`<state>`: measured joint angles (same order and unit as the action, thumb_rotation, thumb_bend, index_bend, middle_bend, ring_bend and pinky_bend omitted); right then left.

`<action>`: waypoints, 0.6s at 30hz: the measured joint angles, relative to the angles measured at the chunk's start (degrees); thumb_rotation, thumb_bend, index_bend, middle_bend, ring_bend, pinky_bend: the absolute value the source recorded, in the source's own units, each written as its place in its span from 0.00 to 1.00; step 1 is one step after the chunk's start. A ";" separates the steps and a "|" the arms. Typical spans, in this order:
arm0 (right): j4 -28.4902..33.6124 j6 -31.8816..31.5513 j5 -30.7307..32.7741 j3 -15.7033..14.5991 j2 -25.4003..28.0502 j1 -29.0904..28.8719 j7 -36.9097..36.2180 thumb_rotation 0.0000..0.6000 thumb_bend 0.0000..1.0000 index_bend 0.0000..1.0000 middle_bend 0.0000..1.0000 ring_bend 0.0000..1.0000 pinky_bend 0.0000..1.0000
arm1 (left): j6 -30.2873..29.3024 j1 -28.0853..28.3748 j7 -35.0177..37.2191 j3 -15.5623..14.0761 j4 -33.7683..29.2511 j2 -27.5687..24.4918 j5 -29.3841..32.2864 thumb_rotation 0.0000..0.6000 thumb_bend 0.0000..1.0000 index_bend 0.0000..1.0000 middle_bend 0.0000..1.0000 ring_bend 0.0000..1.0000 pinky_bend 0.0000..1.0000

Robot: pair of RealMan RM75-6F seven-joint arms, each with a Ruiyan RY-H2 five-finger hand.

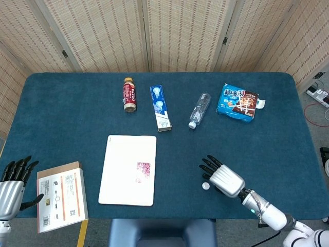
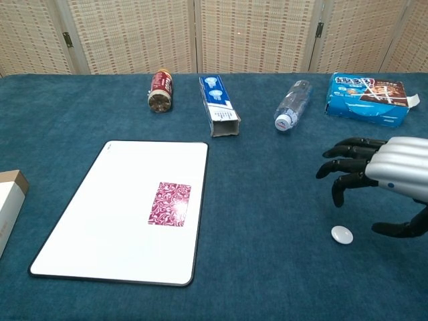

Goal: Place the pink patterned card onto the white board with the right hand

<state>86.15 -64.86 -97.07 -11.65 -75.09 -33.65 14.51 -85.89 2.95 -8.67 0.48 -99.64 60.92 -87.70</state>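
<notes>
Open cloth between the white board and the right robot hand; clutter lines the far edge.

The bench [image 2: 267,200] lies bare between the white board [image 2: 100,227] and the right robot hand [image 2: 381,177], save a small white disc [image 2: 342,234] just below that hand's fingers. Far off, a brown bottle [image 2: 160,91], light bulb box [image 2: 219,105], clear bottle [image 2: 293,105] and blue snack pack [image 2: 366,97] stand in a spaced row. A cardboard box [image 1: 61,197] sits left of the board.

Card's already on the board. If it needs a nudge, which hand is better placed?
Right, probably. The right hand hovers open over the table beside the white board, nearer the pink patterned card. The left hand hovers over the table's corner.
</notes>
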 measured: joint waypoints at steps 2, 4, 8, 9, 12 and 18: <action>-0.50 0.54 -0.29 0.10 -0.63 0.12 0.14 1.00 0.33 0.37 0.19 0.02 0.00 | -0.08 -0.09 0.19 -0.10 0.12 0.03 -0.05 1.00 0.21 0.15 0.08 0.09 0.00; -0.98 1.16 -0.35 0.24 -1.16 0.20 0.29 1.00 0.33 0.37 0.19 0.01 0.00 | -0.11 -0.15 0.37 -0.14 0.26 0.03 0.00 1.00 0.21 0.15 0.08 0.09 0.00; -1.92 2.65 -0.47 0.65 -2.41 0.28 0.93 1.00 0.33 0.37 0.19 0.01 0.00 | -0.13 -0.28 0.80 -0.23 0.55 -0.02 0.13 1.00 0.21 0.15 0.08 0.09 0.00; -1.97 2.85 -0.47 0.76 -2.51 0.28 1.25 1.00 0.33 0.37 0.19 0.01 0.00 | -0.15 -0.30 0.91 -0.25 0.62 -0.03 0.11 1.00 0.21 0.15 0.08 0.09 0.00; -1.95 3.73 -0.46 1.18 -2.89 0.27 2.53 1.00 0.33 0.37 0.19 0.01 0.00 | -0.18 -0.34 1.21 -0.30 0.91 -0.01 0.09 1.00 0.21 0.15 0.08 0.09 0.00; -2.11 5.46 -0.05 2.05 -3.57 0.23 3.79 1.00 0.33 0.38 0.19 0.01 0.00 | -0.09 -0.34 1.57 -0.34 1.32 0.12 0.13 1.00 0.21 0.15 0.08 0.09 0.00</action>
<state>84.03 -59.40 -97.12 -9.61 -78.67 -33.42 18.29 -85.98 2.61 -7.10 0.13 -98.31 61.04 -87.57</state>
